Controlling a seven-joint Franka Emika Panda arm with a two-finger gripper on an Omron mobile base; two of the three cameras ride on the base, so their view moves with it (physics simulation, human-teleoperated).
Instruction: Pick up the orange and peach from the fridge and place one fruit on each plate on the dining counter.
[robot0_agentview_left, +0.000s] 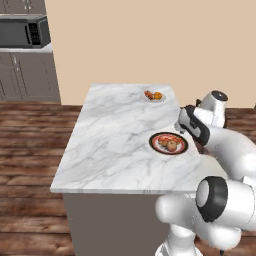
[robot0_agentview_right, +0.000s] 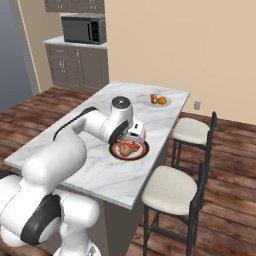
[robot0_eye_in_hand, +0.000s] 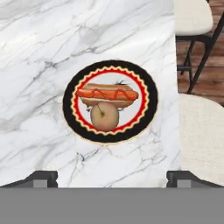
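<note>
The gripper (robot0_eye_in_hand: 111, 177) hangs over the dining counter (robot0_eye_in_hand: 39, 96), fingers spread wide and empty. Below it, on the dark-rimmed plate (robot0_eye_in_hand: 70, 114), the peach (robot0_eye_in_hand: 104, 117) sits touching a hot dog (robot0_eye_in_hand: 107, 94), whose long axis crosses the plate sideways. The orange (robot0_agentview_left: 157, 95) lies on the white plate (robot0_agentview_left: 150, 99), farther along the counter.

A home kitchen is showing here: a microwave (robot0_agentview_right: 84, 29) is sitting on a counter over grey cabinets (robot0_agentview_right: 75, 67), a marble-topped dining counter (robot0_agentview_left: 115, 140) is standing on a wood plank floor (robot0_agentview_right: 225, 165) and two cushioned bar stools (robot0_agentview_right: 172, 192) are waiting beside it, while plates (robot0_agentview_left: 169, 143) of food are lying on the marble
</note>
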